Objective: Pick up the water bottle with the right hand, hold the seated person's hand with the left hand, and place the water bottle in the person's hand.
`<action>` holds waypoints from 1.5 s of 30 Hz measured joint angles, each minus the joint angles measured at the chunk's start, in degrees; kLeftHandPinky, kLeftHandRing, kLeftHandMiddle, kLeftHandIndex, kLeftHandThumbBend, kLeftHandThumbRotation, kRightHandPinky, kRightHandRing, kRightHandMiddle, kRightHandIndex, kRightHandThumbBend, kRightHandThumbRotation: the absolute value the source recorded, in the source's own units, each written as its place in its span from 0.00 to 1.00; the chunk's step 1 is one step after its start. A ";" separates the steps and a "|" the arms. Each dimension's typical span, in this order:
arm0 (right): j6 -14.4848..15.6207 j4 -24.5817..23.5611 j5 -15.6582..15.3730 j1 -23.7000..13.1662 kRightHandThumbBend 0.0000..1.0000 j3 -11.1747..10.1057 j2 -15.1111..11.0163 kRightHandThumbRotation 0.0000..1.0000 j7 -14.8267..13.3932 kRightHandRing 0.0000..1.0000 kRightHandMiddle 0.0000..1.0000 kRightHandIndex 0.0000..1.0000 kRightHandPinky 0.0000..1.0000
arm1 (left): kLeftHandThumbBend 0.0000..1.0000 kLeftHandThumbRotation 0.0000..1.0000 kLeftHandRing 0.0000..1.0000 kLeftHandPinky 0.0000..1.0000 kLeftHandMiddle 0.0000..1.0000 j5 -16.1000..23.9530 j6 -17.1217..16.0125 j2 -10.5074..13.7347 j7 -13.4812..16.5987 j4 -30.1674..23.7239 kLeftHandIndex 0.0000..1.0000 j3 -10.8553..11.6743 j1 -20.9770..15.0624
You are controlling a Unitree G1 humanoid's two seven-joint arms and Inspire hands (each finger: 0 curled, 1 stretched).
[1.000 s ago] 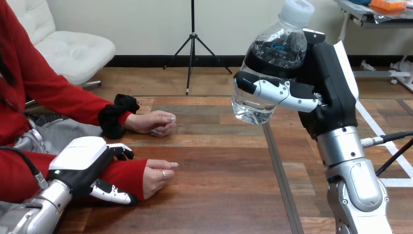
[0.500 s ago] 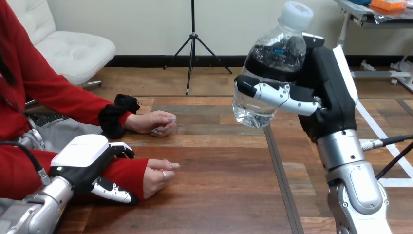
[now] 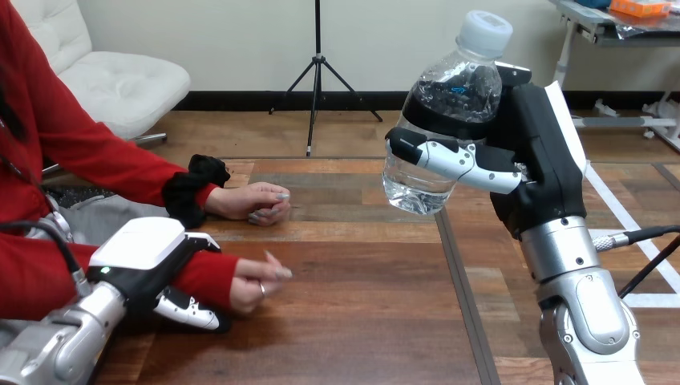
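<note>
Tilted water bottle (image 3: 445, 120) aloft at right, clamped in right hand (image 3: 533, 156), fingers wrapped round its body, clear of table (image 3: 361, 321) for carry left. Near left, left hand (image 3: 148, 269) curled round person's wrist (image 3: 204, 277), prob. steadying person's near hand (image 3: 252, 282) for handover.

You're looking at a wooden table (image 3: 353, 321) of brown planks. A dark seam (image 3: 453, 273) runs across the top from its far part toward the robot. Left of the seam's far stretch, and well apart from it, the person's farther hand (image 3: 252, 200) rests on the wood, loosely closed. Left of the seam's nearer stretch, again well apart, the person's nearer hand (image 3: 255, 282) lies on the wood with its fingers curled. The robot's left hand (image 3: 144, 261) is curled round its red-sleeved wrist.
</note>
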 measured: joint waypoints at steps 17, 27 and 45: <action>1.10 -1.49 -0.04 0.00 0.57 -0.03 0.01 0.00 -0.03 0.09 0.15 0.17 0.05 | 1.00 0.38 0.61 0.57 0.64 0.31 2.91 -0.96 -3.71 0.96 0.65 -2.24 -3.24; 1.23 -2.45 -0.35 0.00 0.57 -0.03 0.00 0.00 -0.12 0.09 0.14 0.17 0.05 | 0.96 0.29 0.59 0.53 0.60 0.32 3.76 -1.45 -5.38 1.87 0.54 -3.56 -5.08; 2.15 -3.50 -0.56 -0.01 0.55 -0.09 0.01 0.00 -0.52 0.08 0.14 0.16 0.04 | 0.84 0.13 0.42 0.37 0.45 0.13 3.69 -3.31 -6.17 2.83 0.41 -4.67 -5.85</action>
